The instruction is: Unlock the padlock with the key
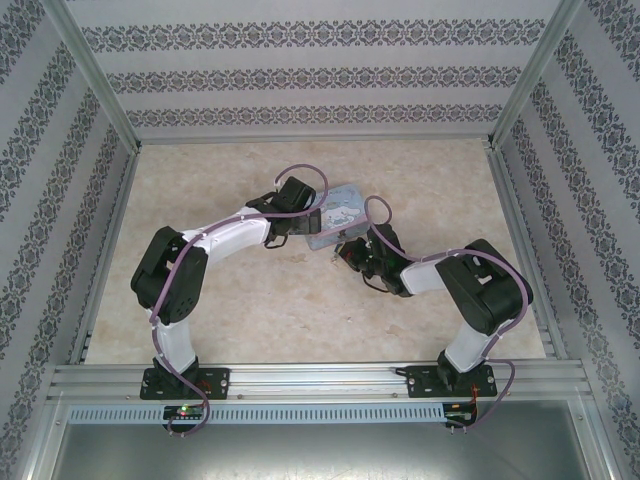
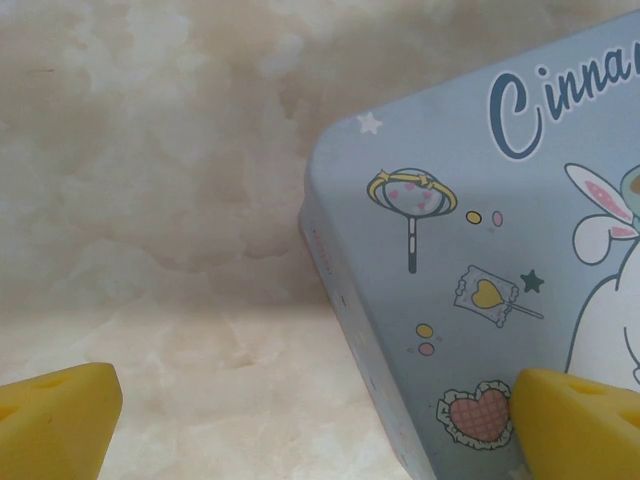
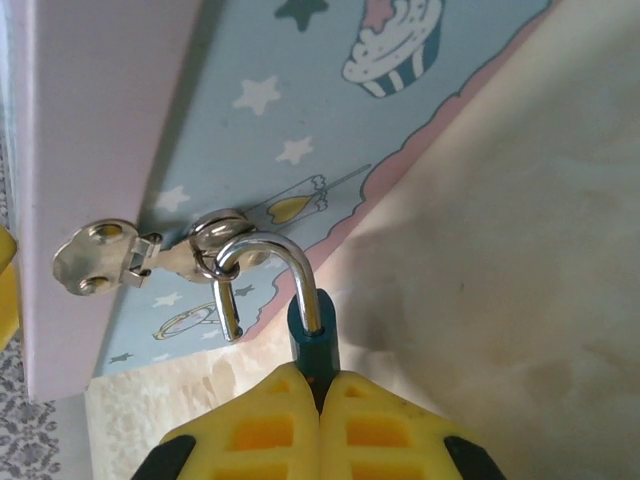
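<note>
This is a robotics lab test cell, not a lived-in room. A frame of bare aluminium posts (image 1: 95,85) carries flat wall panels (image 1: 300,75) printed with striped ornamental wallpaper, boxing in a marble-look bench (image 1: 300,330) on three sides. A slotted aluminium rail (image 1: 320,378) runs along the near edge, with the left arm (image 1: 200,260) and the right arm (image 1: 470,290) bolted to it, their cables looping loose.
</note>
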